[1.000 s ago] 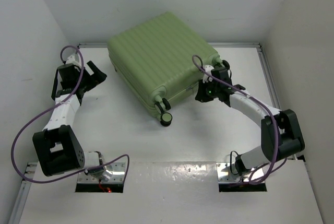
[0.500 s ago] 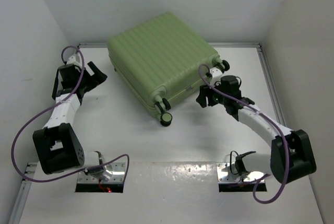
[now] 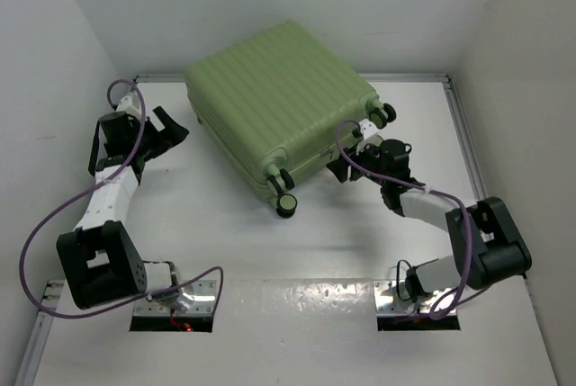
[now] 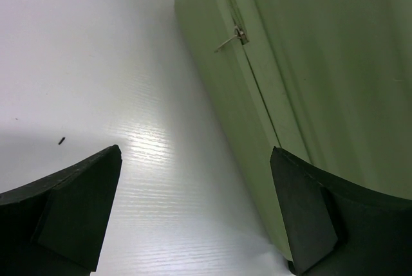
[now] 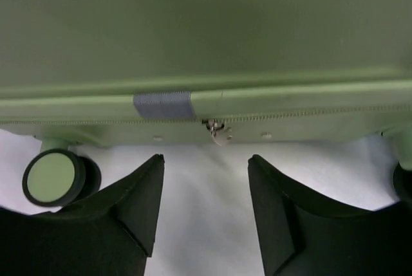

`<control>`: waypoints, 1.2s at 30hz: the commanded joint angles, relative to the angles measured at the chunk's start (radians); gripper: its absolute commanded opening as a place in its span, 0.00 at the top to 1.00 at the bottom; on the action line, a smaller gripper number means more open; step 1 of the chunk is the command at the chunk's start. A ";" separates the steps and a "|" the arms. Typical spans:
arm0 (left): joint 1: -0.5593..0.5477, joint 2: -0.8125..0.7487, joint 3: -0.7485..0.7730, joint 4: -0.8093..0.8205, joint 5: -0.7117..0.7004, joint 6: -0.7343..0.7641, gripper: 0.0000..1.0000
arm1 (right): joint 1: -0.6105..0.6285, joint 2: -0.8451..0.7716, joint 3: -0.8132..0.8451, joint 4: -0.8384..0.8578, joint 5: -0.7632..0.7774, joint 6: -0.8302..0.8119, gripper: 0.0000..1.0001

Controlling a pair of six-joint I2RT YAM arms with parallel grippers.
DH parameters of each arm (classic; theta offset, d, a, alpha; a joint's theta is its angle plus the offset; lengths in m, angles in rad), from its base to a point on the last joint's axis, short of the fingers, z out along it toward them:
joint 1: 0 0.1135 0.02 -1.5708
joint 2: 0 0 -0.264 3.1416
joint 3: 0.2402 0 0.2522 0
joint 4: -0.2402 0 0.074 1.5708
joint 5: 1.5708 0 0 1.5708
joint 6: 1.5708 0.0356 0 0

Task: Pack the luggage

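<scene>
The luggage point(image 3: 279, 103) is a closed light-green ribbed suitcase lying flat at the back of the table. My right gripper point(image 3: 340, 165) is open at its wheel side, a short way off. In the right wrist view the right gripper point(image 5: 206, 160) faces the zip line, and a small metal zipper pull point(image 5: 217, 132) hangs just beyond the gap between the fingertips, beside a grey patch point(image 5: 162, 104). My left gripper point(image 3: 169, 127) stands open beside the luggage's left side. In the left wrist view the left gripper point(image 4: 196, 154) holds nothing, with the luggage point(image 4: 309, 64) and another zipper pull point(image 4: 235, 36) ahead on the right.
Black wheels with green hubs stick out at the luggage's near corner point(image 3: 286, 201) and right corner point(image 3: 387, 114); one wheel point(image 5: 55, 176) sits left of my right fingers. White walls close in the table on the left, back and right.
My right gripper has opened and turned in place at the luggage's wheel side. The left arm has barely moved.
</scene>
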State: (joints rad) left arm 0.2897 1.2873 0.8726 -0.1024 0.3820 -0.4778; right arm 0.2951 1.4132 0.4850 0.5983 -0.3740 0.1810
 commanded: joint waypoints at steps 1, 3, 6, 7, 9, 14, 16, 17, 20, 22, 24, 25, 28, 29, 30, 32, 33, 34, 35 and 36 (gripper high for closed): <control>0.002 -0.062 -0.012 -0.003 0.026 0.024 0.00 | 0.001 0.042 0.058 0.156 -0.040 0.011 0.46; 0.002 -0.075 -0.012 -0.016 0.017 0.033 0.00 | -0.001 0.066 0.075 0.172 -0.040 0.014 0.49; 0.002 -0.111 -0.021 -0.046 0.017 0.033 0.00 | 0.006 0.095 0.086 0.175 -0.054 0.012 0.55; 0.002 -0.120 -0.021 -0.057 0.017 0.033 0.00 | 0.007 0.102 0.089 0.178 -0.049 0.006 0.56; 0.002 -0.152 -0.021 -0.101 0.037 0.033 0.00 | 0.009 0.122 0.095 0.195 -0.033 0.006 0.63; 0.002 -0.246 -0.033 -0.256 0.093 0.010 0.00 | 0.024 0.153 0.099 0.230 -0.032 0.002 0.86; -0.027 -0.299 -0.043 -0.296 0.093 0.010 0.00 | 0.035 0.153 0.113 0.233 -0.032 -0.003 0.95; -0.038 -0.313 -0.043 -0.315 0.110 0.001 0.00 | 0.038 0.158 0.119 0.230 -0.029 -0.014 0.98; -0.083 -0.325 -0.032 -0.379 0.120 0.001 0.00 | 0.065 0.179 0.142 0.222 -0.022 -0.023 1.00; -0.104 -0.325 -0.023 -0.379 0.097 0.001 0.00 | 0.078 0.191 0.165 0.224 -0.011 -0.025 1.00; -0.115 -0.325 -0.023 -0.388 0.087 0.001 0.00 | 0.094 0.204 0.185 0.225 -0.002 -0.035 1.00; -0.127 -0.325 -0.011 -0.388 0.087 0.001 0.00 | 0.111 0.213 0.191 0.224 0.010 -0.034 1.00; -0.156 -0.289 0.032 -0.388 0.087 -0.025 0.00 | 0.156 0.239 0.233 0.222 0.035 -0.032 1.00; -0.165 -0.289 0.042 -0.388 0.087 -0.034 0.00 | 0.167 0.245 0.260 0.222 0.044 -0.031 1.00; -0.178 -0.278 0.051 -0.388 0.078 -0.045 0.00 | 0.173 0.256 0.267 0.221 0.059 -0.022 1.00; -0.225 -0.269 0.069 -0.388 0.060 -0.080 0.00 | 0.206 0.270 0.297 0.221 0.082 -0.017 1.00; -0.244 -0.269 0.084 -0.388 0.060 -0.093 0.00 | 0.222 0.276 0.305 0.224 0.089 -0.014 1.00; -0.285 -0.269 0.106 -0.388 0.048 -0.114 0.00 | 0.240 0.282 0.316 0.221 0.101 -0.014 1.00; -0.306 -0.257 0.118 -0.401 0.028 -0.125 0.00 | 0.252 0.286 0.319 0.221 0.113 -0.014 1.00; -0.326 -0.256 0.130 -0.410 0.018 -0.136 0.00 | 0.262 0.290 0.322 0.219 0.118 -0.014 1.00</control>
State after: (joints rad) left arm 0.0193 1.0313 0.9340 -0.5037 0.4335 -0.5499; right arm 0.4873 1.7035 0.7246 0.6765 -0.2333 0.1558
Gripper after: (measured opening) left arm 0.995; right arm 0.002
